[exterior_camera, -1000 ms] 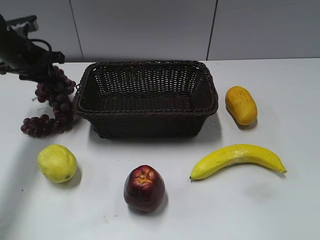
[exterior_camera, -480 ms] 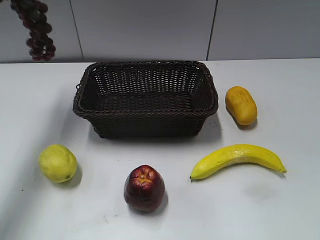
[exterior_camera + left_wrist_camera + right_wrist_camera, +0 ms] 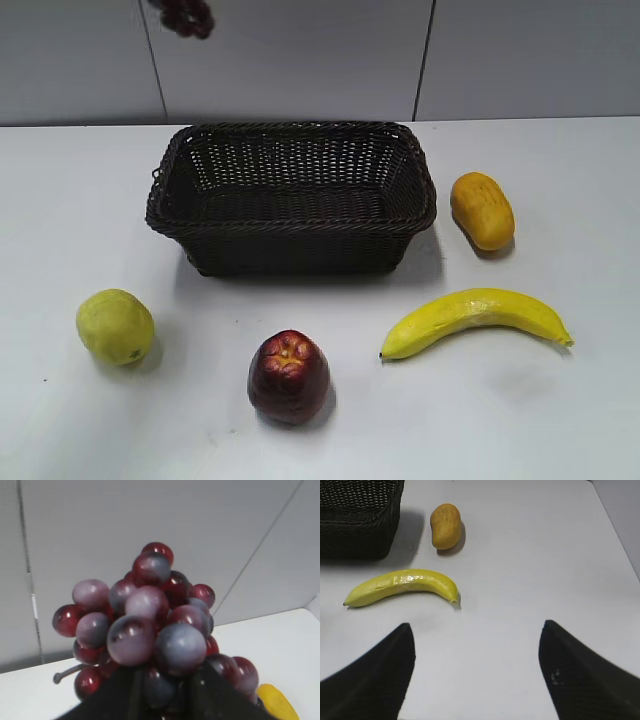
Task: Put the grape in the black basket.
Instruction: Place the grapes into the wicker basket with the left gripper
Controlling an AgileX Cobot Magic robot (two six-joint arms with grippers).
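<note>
Up at the very top edge of the exterior view, just the bottom of the grape (image 3: 186, 16) bunch showing, hanging high above the table (image 3: 560, 400) and behind the black basket's (image 3: 290, 222) left half. Close up from the left wrist: left gripper (image 3: 162, 692) clamped on the bunch's upper part, berries filling the frame. Right gripper (image 3: 477, 672) spread wide, holding nothing, hovering over bare table near the banana (image 3: 402, 586) and the orange fruit (image 3: 445, 525). Apple (image 3: 288, 377) and yellow-green fruit (image 3: 115, 326) sitting out front.
</note>
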